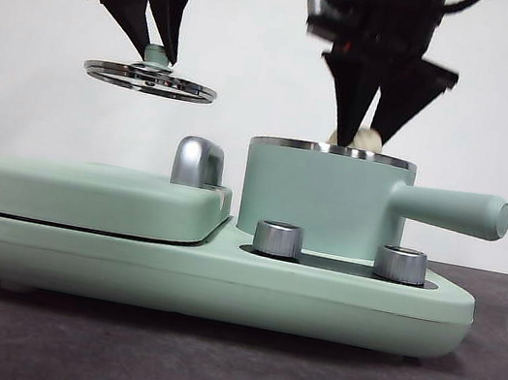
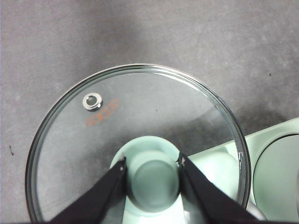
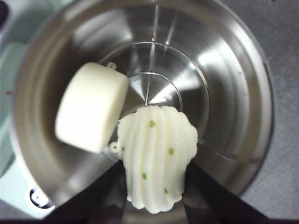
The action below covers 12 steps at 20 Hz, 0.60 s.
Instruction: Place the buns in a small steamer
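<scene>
Ridged bun sits clamped in right hand above steamer.

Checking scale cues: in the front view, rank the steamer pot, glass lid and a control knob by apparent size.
1. Steamer pot
2. Glass lid, seen edge-on, so thin
3. Control knob

Orange lid marking — unreadable.

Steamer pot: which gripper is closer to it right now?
Right. The right gripper holds the ridged bun over the open steamer pot. The left gripper holds the glass lid up off to the side, above the griddle plate.
</scene>
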{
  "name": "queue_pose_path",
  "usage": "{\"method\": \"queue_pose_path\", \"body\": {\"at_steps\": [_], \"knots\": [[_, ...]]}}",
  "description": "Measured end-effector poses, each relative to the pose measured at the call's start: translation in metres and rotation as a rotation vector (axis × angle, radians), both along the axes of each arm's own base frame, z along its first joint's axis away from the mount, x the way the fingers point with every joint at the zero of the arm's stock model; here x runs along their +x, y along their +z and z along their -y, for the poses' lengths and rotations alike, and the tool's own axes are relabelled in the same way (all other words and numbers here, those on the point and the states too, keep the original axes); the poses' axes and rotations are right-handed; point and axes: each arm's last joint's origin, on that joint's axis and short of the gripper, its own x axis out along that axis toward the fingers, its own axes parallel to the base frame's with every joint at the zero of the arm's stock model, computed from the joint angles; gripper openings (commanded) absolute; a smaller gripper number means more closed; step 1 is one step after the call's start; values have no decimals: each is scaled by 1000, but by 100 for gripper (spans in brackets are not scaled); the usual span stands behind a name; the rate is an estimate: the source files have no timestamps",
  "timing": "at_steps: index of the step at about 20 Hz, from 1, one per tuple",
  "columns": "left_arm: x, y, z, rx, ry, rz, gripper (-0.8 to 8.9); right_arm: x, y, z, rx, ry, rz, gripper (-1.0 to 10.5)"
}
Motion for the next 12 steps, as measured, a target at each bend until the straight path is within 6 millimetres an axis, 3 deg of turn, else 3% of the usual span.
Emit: {"method": "queue_pose_path", "body": {"at_steps": [3, 6, 12], "knots": [[0, 0, 0, 0, 0, 0, 18, 9, -17, -4, -23, -3, -35, 154], [0, 0, 0, 0, 0, 0, 18, 12, -21, -4, -41, -11, -32, 164], [0, 0, 0, 0, 0, 0, 18, 19, -30, -1, -54, -26, -48, 306]]}}
